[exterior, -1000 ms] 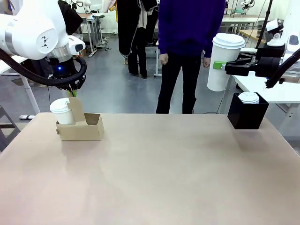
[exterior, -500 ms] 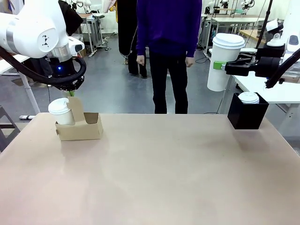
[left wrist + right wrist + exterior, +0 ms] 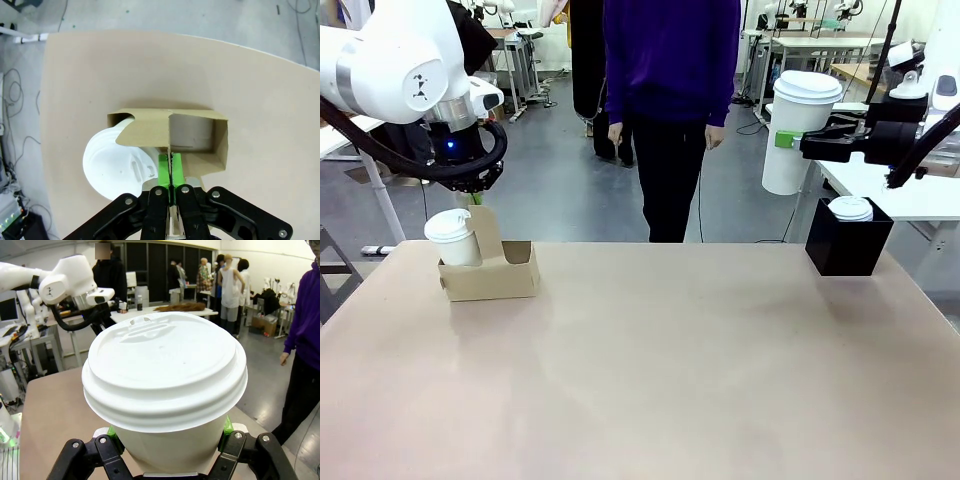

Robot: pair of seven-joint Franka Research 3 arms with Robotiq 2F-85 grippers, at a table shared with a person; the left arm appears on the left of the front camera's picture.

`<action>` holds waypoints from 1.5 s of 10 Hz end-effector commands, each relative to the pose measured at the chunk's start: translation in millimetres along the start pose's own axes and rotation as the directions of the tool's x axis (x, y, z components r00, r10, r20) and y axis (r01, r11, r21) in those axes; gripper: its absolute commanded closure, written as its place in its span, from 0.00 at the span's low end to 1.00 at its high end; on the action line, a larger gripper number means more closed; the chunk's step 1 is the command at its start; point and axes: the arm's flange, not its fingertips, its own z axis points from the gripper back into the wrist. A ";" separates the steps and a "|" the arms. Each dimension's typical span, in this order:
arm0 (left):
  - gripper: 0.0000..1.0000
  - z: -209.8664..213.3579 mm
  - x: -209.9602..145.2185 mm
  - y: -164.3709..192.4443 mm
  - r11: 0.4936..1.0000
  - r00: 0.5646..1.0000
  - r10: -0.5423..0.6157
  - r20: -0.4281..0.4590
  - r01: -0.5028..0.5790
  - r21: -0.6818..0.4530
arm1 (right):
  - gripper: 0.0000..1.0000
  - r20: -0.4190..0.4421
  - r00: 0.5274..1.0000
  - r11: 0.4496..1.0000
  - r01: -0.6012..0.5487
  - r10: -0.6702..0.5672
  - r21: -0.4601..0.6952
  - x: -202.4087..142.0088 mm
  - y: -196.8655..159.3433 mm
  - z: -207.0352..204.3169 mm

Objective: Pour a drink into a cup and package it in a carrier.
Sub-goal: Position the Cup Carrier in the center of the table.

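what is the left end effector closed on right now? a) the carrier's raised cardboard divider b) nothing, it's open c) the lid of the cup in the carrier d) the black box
a: in the left wrist view the left end effector pinches the upright divider of the carrier between its green pads.

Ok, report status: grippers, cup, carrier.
Left gripper shut on carrier, at its handle divider. Right gripper shut on tall lidded cup, off the table. Small lidded cup in one carrier hole; other hole open.
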 end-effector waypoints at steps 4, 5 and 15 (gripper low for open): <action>0.98 84.1 -40.1 -45.7 0.998 0.997 0.061 0.050 -0.059 -0.027 | 0.20 0.015 1.000 1.000 -0.018 0.018 -0.002 2.1 -0.2 -1.8; 0.98 103.1 -64.3 -66.6 0.998 0.998 0.044 0.050 -0.042 -0.040 | 0.20 0.015 1.000 1.000 -0.018 0.018 -0.002 2.1 -0.2 -1.8; 0.98 65.9 -237.4 -239.2 0.994 0.994 -0.102 0.040 0.104 -0.046 | 0.20 0.015 1.000 1.000 -0.018 0.018 -0.002 2.1 -0.2 -1.8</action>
